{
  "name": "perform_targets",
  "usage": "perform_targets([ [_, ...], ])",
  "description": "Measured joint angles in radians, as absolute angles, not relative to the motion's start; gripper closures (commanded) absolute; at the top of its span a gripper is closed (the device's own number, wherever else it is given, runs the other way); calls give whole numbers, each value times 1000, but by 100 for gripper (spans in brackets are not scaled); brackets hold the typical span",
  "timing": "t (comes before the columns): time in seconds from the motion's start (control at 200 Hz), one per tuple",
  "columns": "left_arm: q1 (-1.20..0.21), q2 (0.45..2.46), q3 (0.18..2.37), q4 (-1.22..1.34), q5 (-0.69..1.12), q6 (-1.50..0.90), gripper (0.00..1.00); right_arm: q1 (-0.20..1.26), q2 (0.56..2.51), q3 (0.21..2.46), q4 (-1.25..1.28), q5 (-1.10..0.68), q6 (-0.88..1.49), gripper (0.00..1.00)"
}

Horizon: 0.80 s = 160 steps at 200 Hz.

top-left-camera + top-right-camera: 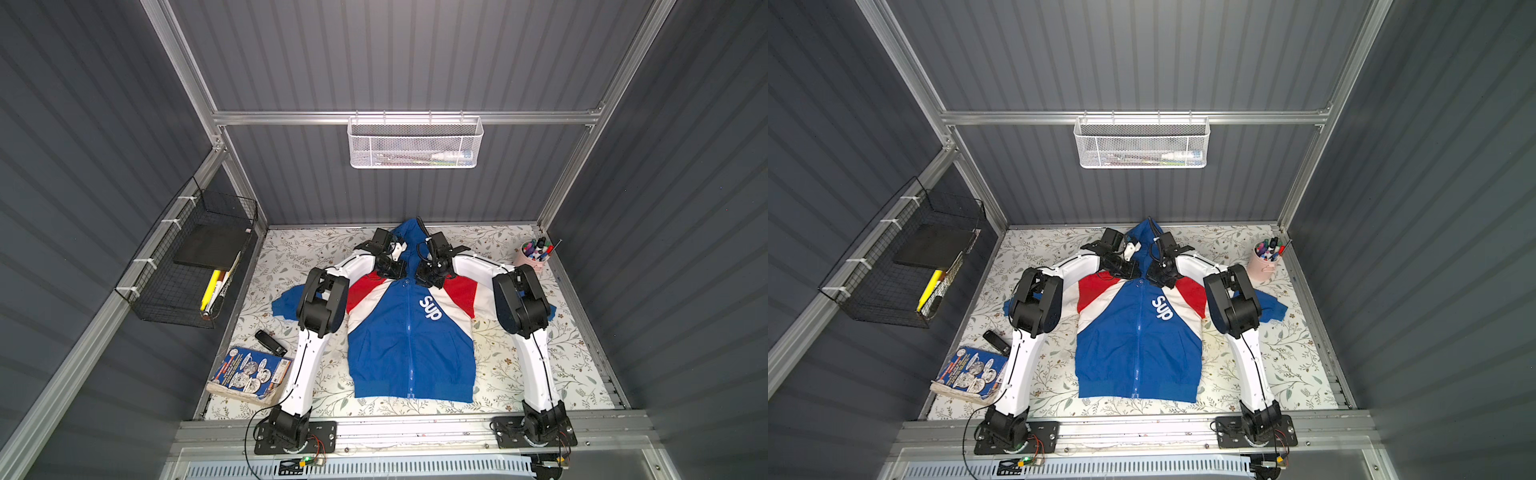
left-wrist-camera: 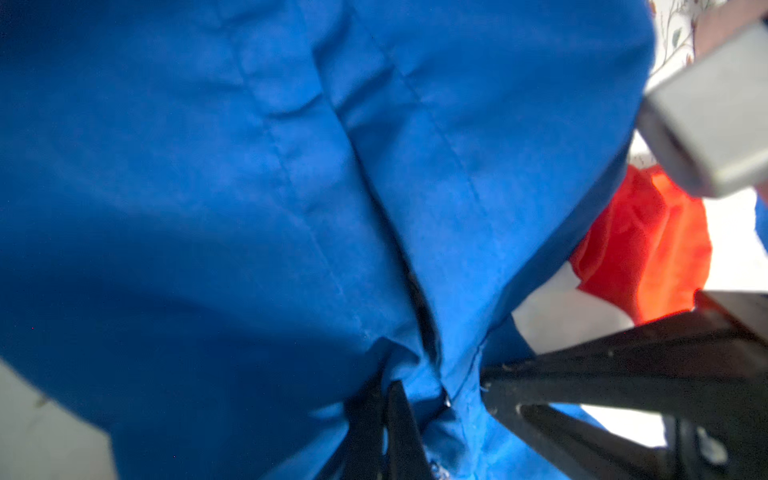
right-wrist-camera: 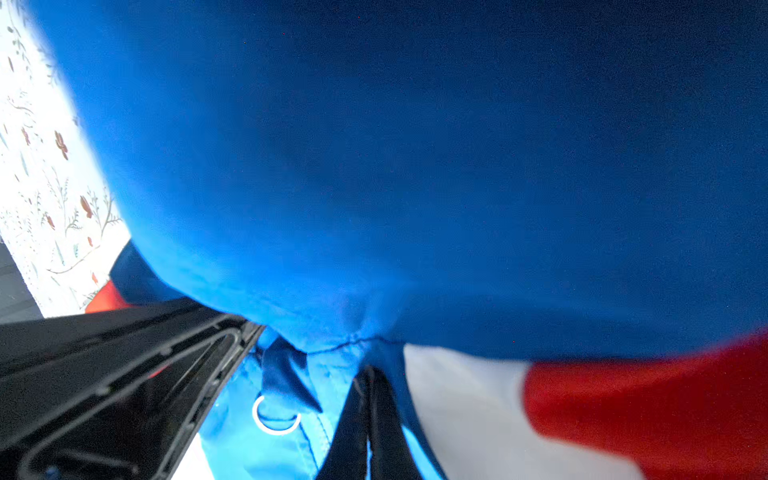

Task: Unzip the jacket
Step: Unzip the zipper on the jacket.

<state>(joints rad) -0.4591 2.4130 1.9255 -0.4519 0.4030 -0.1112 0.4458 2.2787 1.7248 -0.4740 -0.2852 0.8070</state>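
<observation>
The jacket lies flat on its back on the floral table, royal blue with red and white shoulder bands, its front zipper closed from hem to neck. Both grippers meet at the collar below the hood. My left gripper is shut, with blue collar fabric bunched at its tips. My right gripper is shut too, pinching the puckered collar edge on the other side of the zipper. In the right wrist view the ring zipper pull lies free on the fabric between the two grippers.
A pink cup of markers stands at the back right corner. A thick book and a small black device lie front left, beside the left arm. A black wire basket hangs on the left wall, a white mesh basket on the back wall.
</observation>
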Motion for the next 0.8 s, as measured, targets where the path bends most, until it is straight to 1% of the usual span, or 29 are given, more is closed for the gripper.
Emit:
perform_targets([
  [0.14,-459,2413,1925,-451,412,-111,100,446,2278,1723,-475,-284,796,93],
  [0.215,-458,2411,1919,-443,434,-112,100,446,2259,1699,-456,-281,775,92],
  [0.435,-448,2384,1876,-400,524,-123,100,454,2091,1584,-353,-250,684,81],
  [0.615,-425,2378,1863,-374,593,-143,100,469,1982,1537,-261,-198,636,76],
  [0.665,-418,2378,1858,-366,611,-150,100,475,1973,1523,-245,-182,621,69],
  [0.715,-413,2378,1856,-362,626,-154,100,482,1969,1501,-222,-166,611,55],
  [0.74,-410,2378,1856,-361,633,-158,100,486,1964,1481,-202,-160,593,50],
  [0.775,-408,2378,1856,-361,641,-162,100,491,1956,1450,-175,-150,586,45],
  [0.8,-404,2378,1856,-361,648,-163,100,494,1951,1424,-152,-146,586,45],
])
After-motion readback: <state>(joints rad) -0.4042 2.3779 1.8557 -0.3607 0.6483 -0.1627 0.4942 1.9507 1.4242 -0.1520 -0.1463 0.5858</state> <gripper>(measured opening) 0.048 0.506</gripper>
